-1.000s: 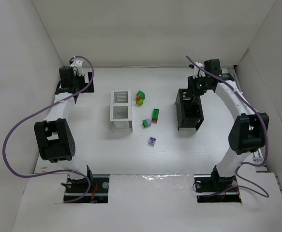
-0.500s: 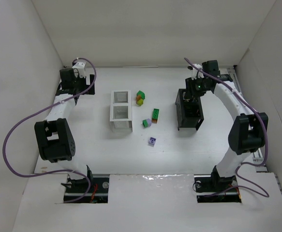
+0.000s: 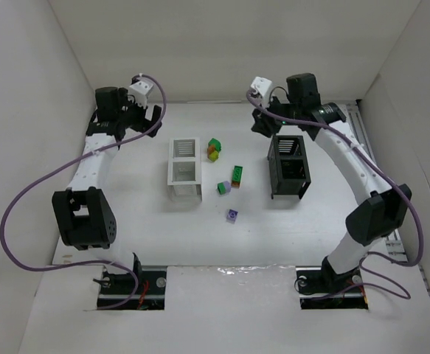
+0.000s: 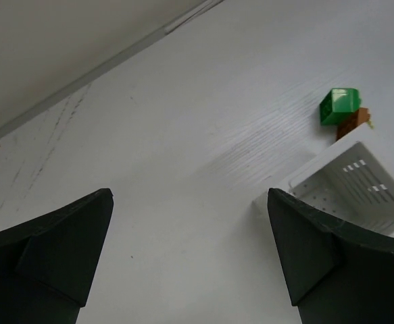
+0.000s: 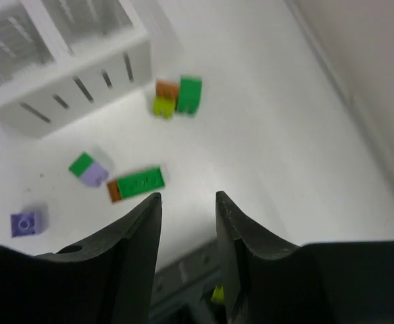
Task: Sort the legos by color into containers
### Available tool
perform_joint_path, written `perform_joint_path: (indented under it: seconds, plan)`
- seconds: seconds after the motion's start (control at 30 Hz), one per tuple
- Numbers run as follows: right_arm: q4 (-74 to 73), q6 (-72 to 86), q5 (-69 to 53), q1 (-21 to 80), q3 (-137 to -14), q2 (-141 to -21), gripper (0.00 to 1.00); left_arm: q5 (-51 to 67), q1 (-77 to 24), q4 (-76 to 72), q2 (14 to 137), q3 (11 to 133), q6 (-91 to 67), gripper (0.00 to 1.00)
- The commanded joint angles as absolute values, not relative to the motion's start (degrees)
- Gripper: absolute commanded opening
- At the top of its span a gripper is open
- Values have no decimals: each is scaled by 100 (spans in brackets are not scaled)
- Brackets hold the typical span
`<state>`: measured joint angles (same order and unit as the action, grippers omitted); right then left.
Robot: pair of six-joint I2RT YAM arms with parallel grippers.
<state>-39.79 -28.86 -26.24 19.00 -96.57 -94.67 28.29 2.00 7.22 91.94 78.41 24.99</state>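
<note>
Overhead view looks down; wrist views share the white box (image 5: 68,84).

Two containers (white box (image 3: 185,161), black box (image 3: 274,177)) and four loose lego clusters (image 3: 237,175).

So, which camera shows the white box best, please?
Top external: the white box appears whole, both compartments visible. Left wrist catches only one corner; right wrist shows its slatted side, cropped and blurred.
</note>
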Motion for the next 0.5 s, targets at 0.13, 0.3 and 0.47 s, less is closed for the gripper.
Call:
perform_joint_path:
  seconds: [0.13, 0.3, 0.47]
  plan:
    - [-4360, -4176, -3199, 1732, -10706, -10634, 43, 2359, -1219, 1416, 9105, 8999, 2682, 88]
    - [-3965, -3324, -3146, 1538, -10109, -10478, 44, 1608, -2100, 2730, 10113, 10969, 2681, 79]
    - [-3710, -3033, -3094, 1293, -9546, -10091, 46, 1609, -2267, 4709, 12073, 13531, 2435, 71]
